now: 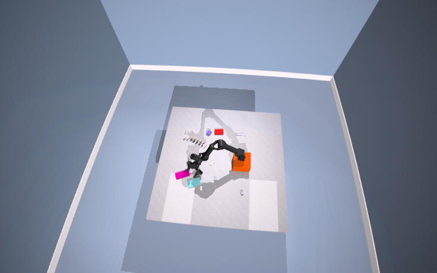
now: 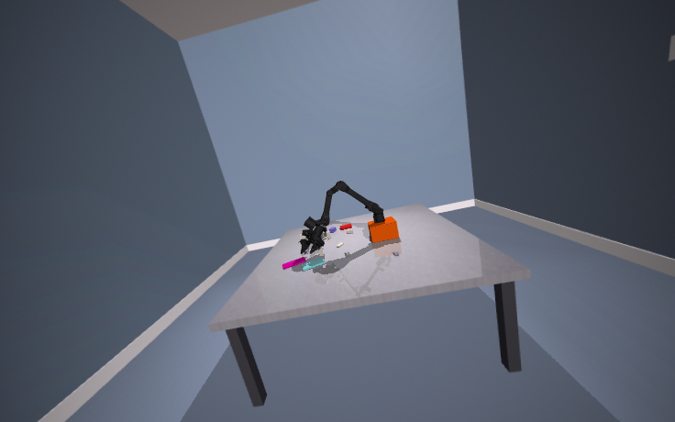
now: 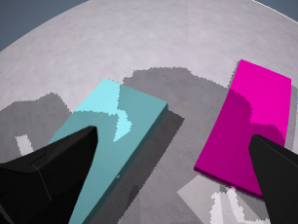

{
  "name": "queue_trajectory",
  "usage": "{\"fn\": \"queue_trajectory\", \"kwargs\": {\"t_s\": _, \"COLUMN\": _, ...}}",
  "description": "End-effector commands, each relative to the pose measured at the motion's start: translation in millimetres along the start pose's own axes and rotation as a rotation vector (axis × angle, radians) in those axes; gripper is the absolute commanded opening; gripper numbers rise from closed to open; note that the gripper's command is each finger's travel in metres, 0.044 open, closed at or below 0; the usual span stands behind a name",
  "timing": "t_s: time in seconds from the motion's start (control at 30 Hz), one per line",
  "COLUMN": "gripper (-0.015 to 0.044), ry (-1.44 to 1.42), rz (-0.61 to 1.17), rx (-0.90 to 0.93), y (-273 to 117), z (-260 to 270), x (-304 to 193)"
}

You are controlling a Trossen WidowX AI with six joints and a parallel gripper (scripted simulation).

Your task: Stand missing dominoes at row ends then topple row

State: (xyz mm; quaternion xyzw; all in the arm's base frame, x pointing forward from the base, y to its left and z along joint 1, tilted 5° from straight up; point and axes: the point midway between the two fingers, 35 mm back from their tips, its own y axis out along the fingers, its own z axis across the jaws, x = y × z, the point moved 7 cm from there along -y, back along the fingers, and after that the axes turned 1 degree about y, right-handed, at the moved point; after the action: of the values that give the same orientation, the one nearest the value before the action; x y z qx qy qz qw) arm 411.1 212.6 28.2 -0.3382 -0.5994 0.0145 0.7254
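a grey table carries flat blocks — magenta, cyan — and an orange box.

Small cream dominoes, upright in a spaced diagonal row on the table.

1 ea. of magenta slab, cyan slab, red blk, purple blk, orange box & tbl.

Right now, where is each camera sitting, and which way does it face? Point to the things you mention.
Top: high above the table [image 1: 264, 206], looking down; whole arm [image 1: 219, 144] visible.
Exterior: beyond one table edge, looking across it; arm [image 2: 340, 184] and orange block [image 2: 382, 230] visible.
Wrist: on the arm, facing the tabletop past two fingertips.
Top and wrist share the magenta block [image 1: 182, 174] [image 3: 243, 117].
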Motion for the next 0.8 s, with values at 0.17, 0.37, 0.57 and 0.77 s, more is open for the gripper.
{"fn": "queue_trajectory", "kwargs": {"t_s": 0.17, "gripper": 0.0440, "ry": -0.097, "rz": 0.597, "rx": -0.104, "y": -4, "z": 24, "x": 64}}
{"fn": "queue_trajectory", "kwargs": {"t_s": 0.37, "gripper": 0.0440, "ry": -0.170, "rz": 0.816, "rx": -0.097, "y": -23, "z": 40, "x": 79}}
{"fn": "queue_trajectory", "kwargs": {"t_s": 0.57, "gripper": 0.0440, "ry": -0.201, "rz": 0.971, "rx": -0.063, "y": -40, "z": 53, "x": 82}}
{"fn": "queue_trajectory", "kwargs": {"t_s": 0.77, "gripper": 0.0440, "ry": -0.224, "rz": 1.043, "rx": -0.048, "y": -50, "z": 59, "x": 86}}
